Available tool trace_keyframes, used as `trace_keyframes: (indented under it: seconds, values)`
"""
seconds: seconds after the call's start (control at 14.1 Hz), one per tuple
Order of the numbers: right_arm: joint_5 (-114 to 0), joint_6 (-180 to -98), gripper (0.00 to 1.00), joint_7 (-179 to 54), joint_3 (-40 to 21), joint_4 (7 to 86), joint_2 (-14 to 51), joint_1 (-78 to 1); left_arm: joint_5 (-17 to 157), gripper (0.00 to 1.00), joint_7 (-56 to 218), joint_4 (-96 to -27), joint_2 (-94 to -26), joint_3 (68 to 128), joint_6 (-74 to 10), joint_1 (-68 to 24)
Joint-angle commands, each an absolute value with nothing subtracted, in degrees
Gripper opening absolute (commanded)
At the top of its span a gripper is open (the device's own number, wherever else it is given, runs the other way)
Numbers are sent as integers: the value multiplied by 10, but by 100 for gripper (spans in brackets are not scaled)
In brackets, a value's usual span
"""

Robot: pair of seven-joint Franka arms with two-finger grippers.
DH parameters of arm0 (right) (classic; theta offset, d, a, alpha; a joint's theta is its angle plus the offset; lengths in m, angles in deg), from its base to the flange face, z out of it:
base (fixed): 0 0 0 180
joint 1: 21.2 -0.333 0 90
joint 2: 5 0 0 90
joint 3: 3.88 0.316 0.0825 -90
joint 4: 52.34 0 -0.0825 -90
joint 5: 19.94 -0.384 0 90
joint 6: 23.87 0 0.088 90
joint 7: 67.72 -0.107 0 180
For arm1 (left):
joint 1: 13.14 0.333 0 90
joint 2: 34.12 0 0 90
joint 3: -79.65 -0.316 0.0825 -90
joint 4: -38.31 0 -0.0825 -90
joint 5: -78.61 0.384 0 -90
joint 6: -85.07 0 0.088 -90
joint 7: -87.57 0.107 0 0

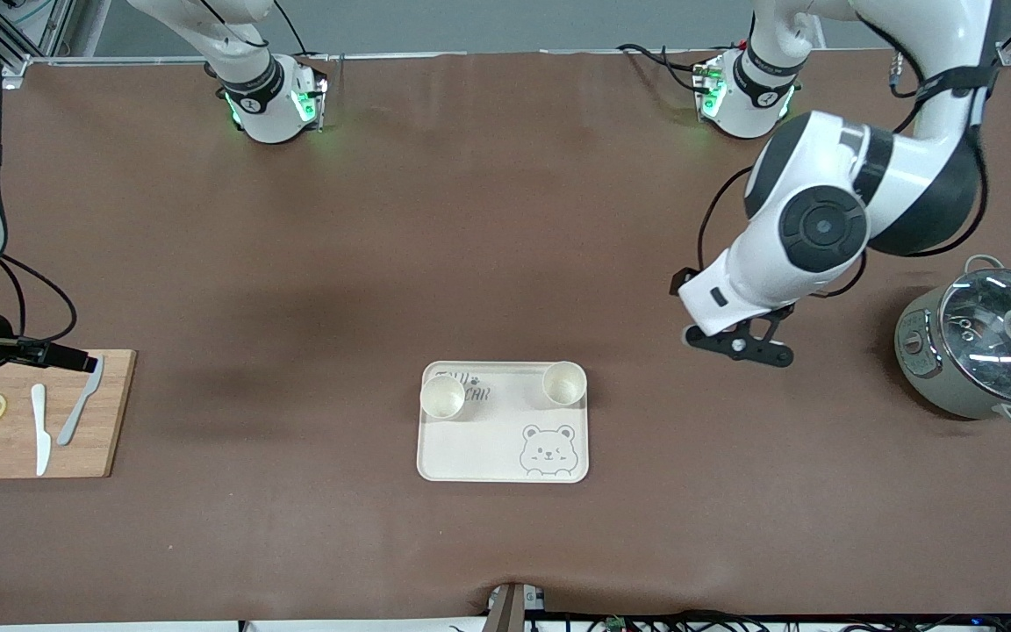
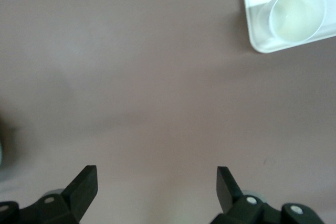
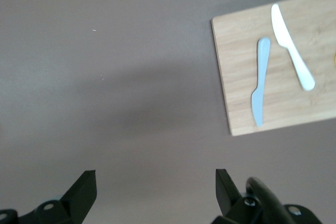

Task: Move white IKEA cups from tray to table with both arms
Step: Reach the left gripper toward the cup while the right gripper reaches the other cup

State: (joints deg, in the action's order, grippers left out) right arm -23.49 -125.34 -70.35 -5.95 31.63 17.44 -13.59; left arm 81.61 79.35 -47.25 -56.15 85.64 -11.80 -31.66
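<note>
On a brown table [image 1: 505, 219], two white IKEA cups [image 1: 442, 397] [image 1: 564, 383] stand upright in the bear-print tray's [image 1: 503, 456] two corners farthest from the front camera, between a wooden cutting board [image 1: 75, 461] and a glass-lidded pot [image 1: 984, 347]. Left wrist view: the left gripper [image 2: 156, 182], fingers spread and empty, hangs over bare tabletop near one cup [image 2: 296, 15]. Right wrist view: the right gripper [image 3: 155, 182], likewise open, hovers over bare table beside the board [image 3: 273, 114] and two knives [image 3: 260, 80] [image 3: 292, 46].

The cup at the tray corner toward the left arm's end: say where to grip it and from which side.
Grip the cup across its rim, coming straight down: it stands upright, mouth open, round and handleless, close inside the tray's raised edge. The open left gripper, over bare table, looks best placed.
</note>
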Motion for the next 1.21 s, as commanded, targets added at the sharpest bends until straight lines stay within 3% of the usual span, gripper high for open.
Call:
trace_keyframes:
  seconds: [0.0, 0.5, 0.78, 1.14]
  values:
    - [-229, -1253, 100, -773, -57, 336, 171, -152, 819, 100, 794, -457, -593, 858, -135, -335]
    - [-230, -1268, 100, -878, -56, 362, 172, -192, 805, 100, 730, -456, -656, 858, -239, -368]
    - [-232, -1320, 100, -958, -56, 385, 178, -228, 804, 100, 640, -456, -698, 858, -315, -393]
    - [-237, -1334, 100, -993, -55, 390, 190, -251, 805, 100, 519, -417, -766, 856, -379, -417]
